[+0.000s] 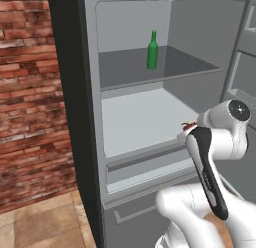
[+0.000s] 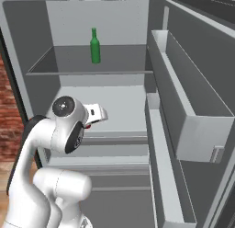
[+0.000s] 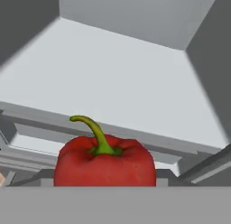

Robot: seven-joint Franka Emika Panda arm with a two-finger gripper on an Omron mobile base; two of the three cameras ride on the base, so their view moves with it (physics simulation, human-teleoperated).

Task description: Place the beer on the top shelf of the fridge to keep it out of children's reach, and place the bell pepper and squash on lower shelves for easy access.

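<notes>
- The gripper [image 2: 94,119] is mostly hidden behind the arm's wrist in both base views; its fingertips cannot be made out.
- The bell pepper [image 3: 104,161] sits right at the hand, its bottom cut off; only a sliver of red shows in the base views. It appears held in half-spread jaws, at the front rail of the pale lower shelf [image 1: 145,119].
- One beer [image 1: 152,50] stands upright on the dark top shelf [image 1: 180,67] of the fridge [image 1: 90,117], directly above that lower shelf.
- One pepper, one bottle.
</notes>
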